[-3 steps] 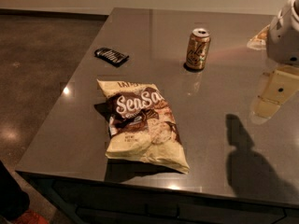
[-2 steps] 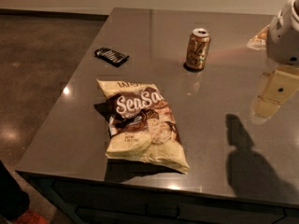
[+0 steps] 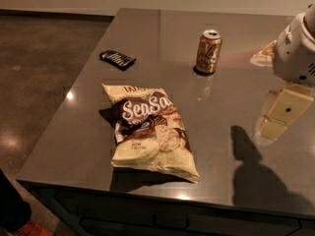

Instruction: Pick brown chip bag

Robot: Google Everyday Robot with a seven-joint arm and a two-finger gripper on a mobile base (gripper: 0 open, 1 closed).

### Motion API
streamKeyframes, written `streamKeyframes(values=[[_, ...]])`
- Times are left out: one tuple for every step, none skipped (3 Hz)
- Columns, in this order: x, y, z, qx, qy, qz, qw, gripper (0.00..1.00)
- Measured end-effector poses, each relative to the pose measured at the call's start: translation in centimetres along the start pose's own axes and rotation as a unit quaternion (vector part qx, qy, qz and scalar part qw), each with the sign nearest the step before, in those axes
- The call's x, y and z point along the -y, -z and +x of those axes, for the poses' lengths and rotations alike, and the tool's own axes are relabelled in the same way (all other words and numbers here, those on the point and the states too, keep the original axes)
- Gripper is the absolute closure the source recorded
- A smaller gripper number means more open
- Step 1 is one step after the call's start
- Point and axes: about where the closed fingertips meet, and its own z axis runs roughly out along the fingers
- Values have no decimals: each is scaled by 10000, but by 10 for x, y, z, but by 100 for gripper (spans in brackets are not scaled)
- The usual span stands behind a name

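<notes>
Brown chip bag [image 3: 147,132] lies flat, nearer than the can [image 3: 208,51] and left of it. It looks light, crinkly and crushable, so pinch an edge. The gripper [image 3: 279,118] hovers right of the can; it is wide open.

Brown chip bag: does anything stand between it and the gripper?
Nothing visible does. The gripper hangs at the right, and only bare table separates it from the brown chip bag; the can stands farther back.

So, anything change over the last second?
The gripper at the right edge has crept slightly down and left in the picture, toward the brown chip bag. Nothing has been grasped. The bag, the can and the black packet have not moved.
</notes>
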Motion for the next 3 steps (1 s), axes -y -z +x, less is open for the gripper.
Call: streamKeyframes(values=[[-19, -8, -12, 238, 49, -196, 9995, 0], [-34, -23, -27, 579, 45, -352, 9977, 0], [-44, -47, -56, 1039, -2, -484, 9934, 0]])
